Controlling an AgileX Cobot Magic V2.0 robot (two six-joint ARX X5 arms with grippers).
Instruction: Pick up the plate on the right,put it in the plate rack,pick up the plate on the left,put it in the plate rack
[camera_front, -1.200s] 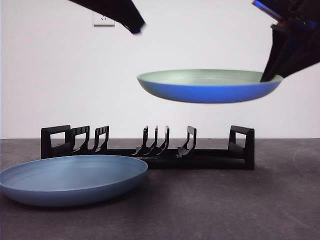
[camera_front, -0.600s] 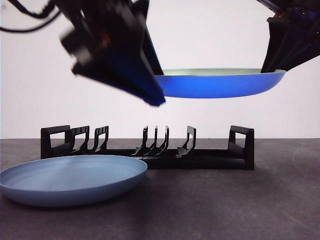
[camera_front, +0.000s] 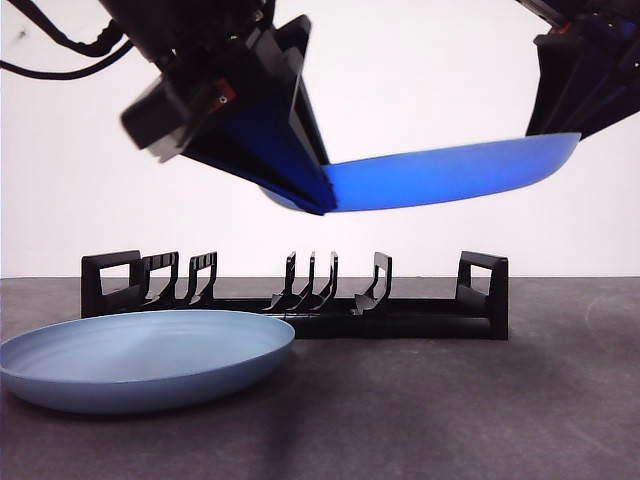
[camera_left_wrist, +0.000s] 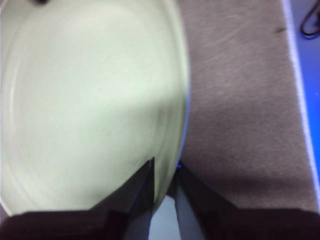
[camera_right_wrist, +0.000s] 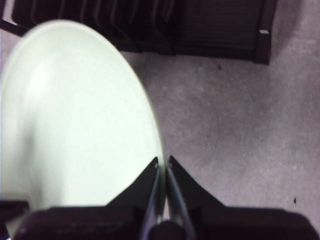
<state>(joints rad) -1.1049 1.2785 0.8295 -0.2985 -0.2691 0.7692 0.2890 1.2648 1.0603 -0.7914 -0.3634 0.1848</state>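
A round, shallow plate with a pale green underside that looks blue in the blue light and a pale green matte top (camera_front: 450, 175) hangs in the air above the long low black plastic plate rack (camera_front: 300, 295), tilted so its edge toward 3 o'clock in the front view rides higher than its edge toward 9 o'clock. The rack's upright slotted dividers stand in small groups, with a squared looped handle at each end. It sits on a dark, finely grained tabletop (camera_front: 480, 410).

In the front view, at about 7 o'clock from the rack, a second round, shallow plate of smooth light-blue plastic (camera_front: 145, 360) rests flat on the table, just in front of the rack's end.

The right gripper (camera_right_wrist: 163, 166) has its two black wedge-shaped jaws drawn nearly together, pinched on the thin rim of the raised plate; in the front view it meets the plate's higher edge at the upper right (camera_front: 560, 135). The left gripper (camera_left_wrist: 165, 167) has its jaws a narrow gap apart, one on each side of the same plate's rim; whether they press on it cannot be made out. In the front view it meets the lower edge (camera_front: 315, 195).
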